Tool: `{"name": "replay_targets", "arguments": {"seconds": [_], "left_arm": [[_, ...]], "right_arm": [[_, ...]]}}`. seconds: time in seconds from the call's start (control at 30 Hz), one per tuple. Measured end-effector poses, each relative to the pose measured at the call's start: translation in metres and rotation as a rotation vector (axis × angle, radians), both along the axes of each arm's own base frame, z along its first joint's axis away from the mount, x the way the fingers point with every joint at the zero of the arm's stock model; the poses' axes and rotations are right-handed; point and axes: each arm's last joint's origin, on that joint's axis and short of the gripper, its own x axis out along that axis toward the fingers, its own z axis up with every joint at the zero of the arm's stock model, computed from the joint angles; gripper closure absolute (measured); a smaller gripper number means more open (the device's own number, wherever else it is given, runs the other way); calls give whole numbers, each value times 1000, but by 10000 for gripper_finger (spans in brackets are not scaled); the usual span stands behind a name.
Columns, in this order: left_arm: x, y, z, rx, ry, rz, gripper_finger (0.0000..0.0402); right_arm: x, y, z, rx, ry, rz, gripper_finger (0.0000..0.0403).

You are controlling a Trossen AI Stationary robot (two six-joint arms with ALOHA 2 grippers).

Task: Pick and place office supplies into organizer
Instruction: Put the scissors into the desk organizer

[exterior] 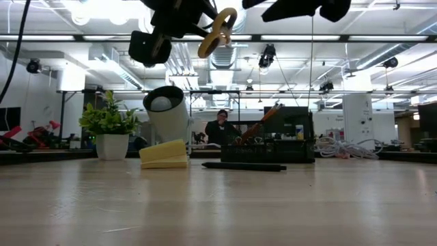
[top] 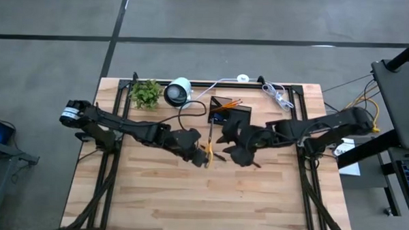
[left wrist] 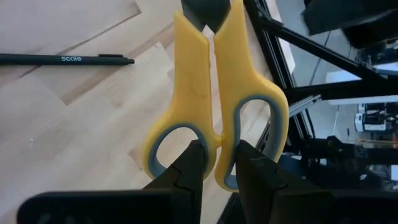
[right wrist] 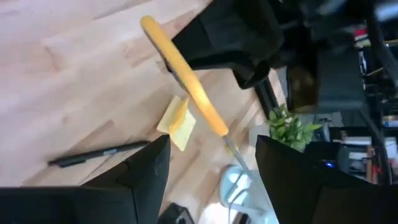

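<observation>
Yellow-handled scissors hang high above the table's middle, with my left gripper shut on their handle loops; the blades point toward the far edge and the black organizer. My right gripper stands open just right of the scissors, nothing between its fingers. A yellow sticky-note pad and a black pen lie flat on the table in front of the organizer, which holds orange pencils. My left gripper pinches the scissors where the two handle loops meet, one finger over each loop opening, squeezing the inner bars together. The fingers come along the scissors from the handle end, slanting down. The scissors are lifted clear of the table.
A green potted plant and a white round lamp-like device stand at the far left of the organizer. A white cable lies at the far right. The near half of the wooden table is bare.
</observation>
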Motion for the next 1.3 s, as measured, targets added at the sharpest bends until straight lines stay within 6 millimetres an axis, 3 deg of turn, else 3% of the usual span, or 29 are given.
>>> {"name": "replay_targets", "arguments": {"seconds": [0.6,1.3], "left_arm": [[1,0,2,-87,-12,-29,348],[4,1,6,-108,-51,-45,348]], "right_arm": [[24,11,-22,-235,35,102,180],[40,17,-36,-271,8,140,206]]}}
